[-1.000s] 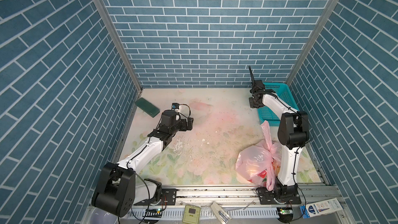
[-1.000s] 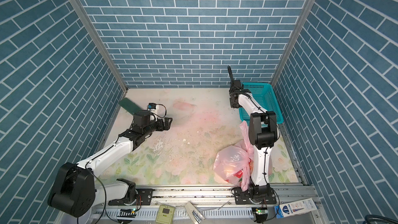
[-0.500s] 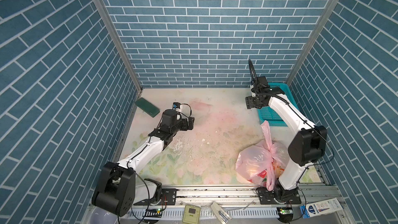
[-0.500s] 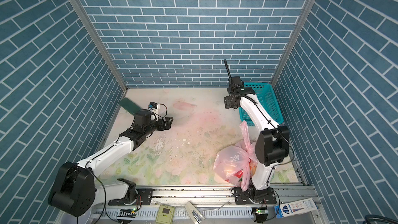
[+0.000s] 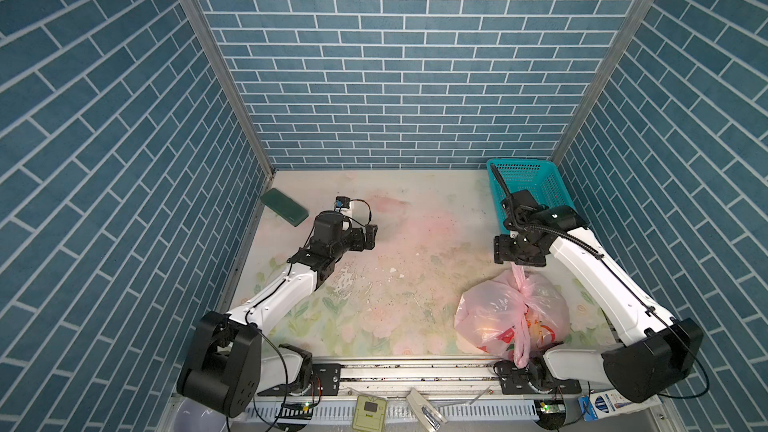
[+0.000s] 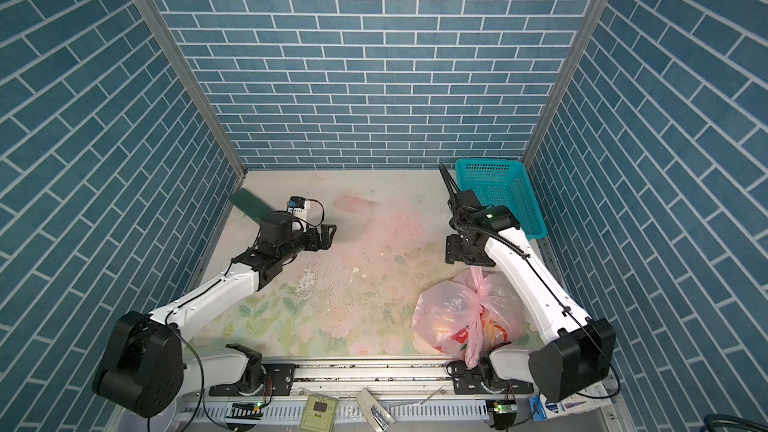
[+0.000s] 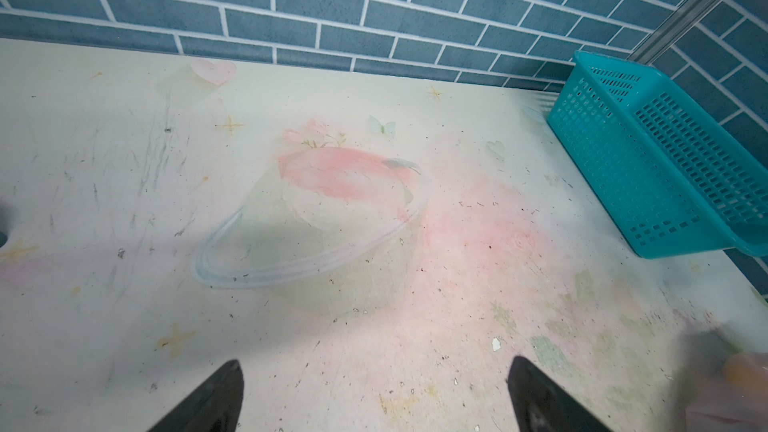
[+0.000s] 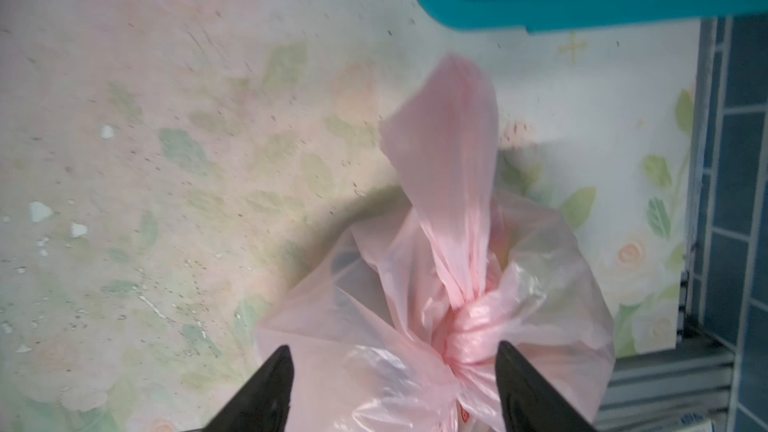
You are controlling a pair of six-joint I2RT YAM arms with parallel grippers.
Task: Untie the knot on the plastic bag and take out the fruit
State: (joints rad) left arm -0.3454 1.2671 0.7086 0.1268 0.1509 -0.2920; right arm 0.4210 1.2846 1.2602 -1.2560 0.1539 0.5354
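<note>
White links, blk joints, cables; blk left end effector, right end effector.

plastic bag: knotted, front right | right gripper: just behind it | basket: back-right corner

We see a tabletop covered in a faded floral print, scuffed and speckled with small white flakes. On it sit the knotted pink plastic bag near the front right edge, a teal mesh basket in the far right corner, and a dark green rectangular block by the left wall.
</note>
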